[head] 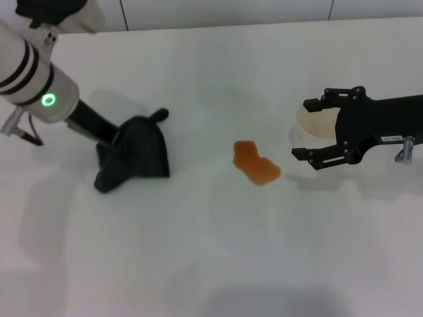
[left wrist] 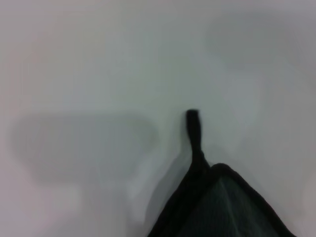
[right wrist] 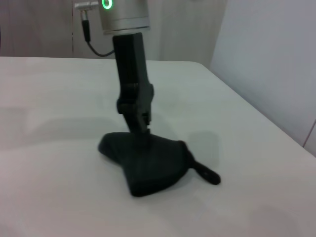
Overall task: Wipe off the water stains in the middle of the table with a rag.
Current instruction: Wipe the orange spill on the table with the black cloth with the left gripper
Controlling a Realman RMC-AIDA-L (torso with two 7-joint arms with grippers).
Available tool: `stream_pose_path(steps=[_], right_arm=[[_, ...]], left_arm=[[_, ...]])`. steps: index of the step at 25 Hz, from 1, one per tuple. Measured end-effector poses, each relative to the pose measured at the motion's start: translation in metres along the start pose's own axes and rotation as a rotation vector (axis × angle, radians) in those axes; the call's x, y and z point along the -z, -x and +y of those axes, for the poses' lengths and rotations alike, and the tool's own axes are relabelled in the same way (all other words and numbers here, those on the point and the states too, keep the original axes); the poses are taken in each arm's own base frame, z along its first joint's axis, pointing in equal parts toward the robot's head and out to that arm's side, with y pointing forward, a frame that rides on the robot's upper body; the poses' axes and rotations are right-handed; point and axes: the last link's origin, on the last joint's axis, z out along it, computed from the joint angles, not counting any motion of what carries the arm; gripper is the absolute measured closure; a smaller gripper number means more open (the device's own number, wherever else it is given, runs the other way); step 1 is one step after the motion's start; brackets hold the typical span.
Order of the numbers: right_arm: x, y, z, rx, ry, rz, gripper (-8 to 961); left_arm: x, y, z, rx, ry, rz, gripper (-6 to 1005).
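Note:
The black rag [head: 137,155] hangs bunched just above the white table [head: 211,264], left of centre, with its narrow tail [head: 159,115] pointing away from me. My left gripper [head: 117,140] is lifting it by its top and is shut on it. The right wrist view shows that gripper [right wrist: 142,128] pinching the rag [right wrist: 148,165]. The left wrist view shows the rag's corner [left wrist: 222,202] and tail. The orange-brown water stain [head: 256,162] sits in the middle of the table, apart from the rag. My right gripper [head: 308,129] is open at the right, its fingers on either side of a pale cup [head: 316,121].
The pale translucent cup stands just right of the stain. The table's far edge meets a wall at the back.

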Motion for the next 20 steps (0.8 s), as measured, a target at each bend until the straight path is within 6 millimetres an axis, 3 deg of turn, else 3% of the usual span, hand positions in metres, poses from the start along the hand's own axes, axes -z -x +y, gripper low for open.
stream_pose_path(steps=[12,20], right_arm=[[0.000,0.000,-0.002,-0.001,-0.011,0.000,80],[-0.001,-0.003,-0.003,-0.007,-0.020,0.004,80]], left_arm=[[0.002,-0.039,0.016,-0.052,0.060,0.240,930],[-0.003,-0.060,0.048,-0.139,0.139,0.353,930]])
